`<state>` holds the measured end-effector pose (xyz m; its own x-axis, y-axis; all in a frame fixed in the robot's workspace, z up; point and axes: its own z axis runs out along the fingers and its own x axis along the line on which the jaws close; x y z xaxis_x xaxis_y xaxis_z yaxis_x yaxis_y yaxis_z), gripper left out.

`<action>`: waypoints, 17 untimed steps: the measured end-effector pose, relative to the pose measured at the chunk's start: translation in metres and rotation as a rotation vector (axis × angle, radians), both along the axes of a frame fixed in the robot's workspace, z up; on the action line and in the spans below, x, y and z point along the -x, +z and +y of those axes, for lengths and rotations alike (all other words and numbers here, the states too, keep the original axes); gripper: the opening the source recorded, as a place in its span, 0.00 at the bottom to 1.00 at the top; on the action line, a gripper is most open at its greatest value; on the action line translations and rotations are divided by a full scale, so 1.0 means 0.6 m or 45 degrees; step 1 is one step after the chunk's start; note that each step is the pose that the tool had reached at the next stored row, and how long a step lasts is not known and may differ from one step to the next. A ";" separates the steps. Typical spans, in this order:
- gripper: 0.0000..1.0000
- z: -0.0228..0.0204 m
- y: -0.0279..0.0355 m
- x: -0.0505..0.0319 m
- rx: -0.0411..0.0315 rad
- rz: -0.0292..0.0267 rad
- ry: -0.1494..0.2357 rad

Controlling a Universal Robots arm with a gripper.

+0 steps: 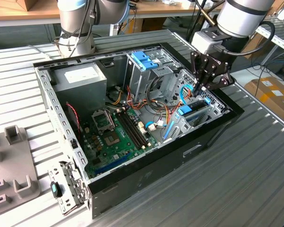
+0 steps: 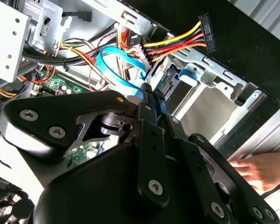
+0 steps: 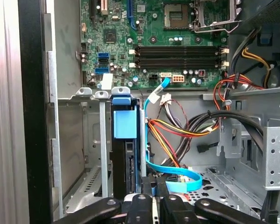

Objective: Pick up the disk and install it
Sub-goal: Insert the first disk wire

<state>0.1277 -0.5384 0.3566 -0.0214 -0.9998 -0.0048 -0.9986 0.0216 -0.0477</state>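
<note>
An open computer case (image 1: 146,175) lies on the surface (image 1: 246,189). Inside it, the motherboard (image 1: 116,137) sits toward the exterior view's left, with the power supply box (image 1: 80,80) behind it. The disk (image 1: 195,113) stands in the drive bay at the case's right end, directly below the hand (image 1: 202,87).

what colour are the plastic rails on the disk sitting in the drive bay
Light blue; the disk and its rails show best in the first wrist view.
</note>
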 end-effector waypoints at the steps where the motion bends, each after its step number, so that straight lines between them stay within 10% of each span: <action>1: 0.16 -0.0008 0.000 0.002 0.0001 -0.0071 0.000; 8: 0.16 -0.0075 0.000 0.027 0.0001 -0.0768 0.000; 17: 0.16 -0.0232 -0.001 0.037 -0.0011 -0.0905 0.001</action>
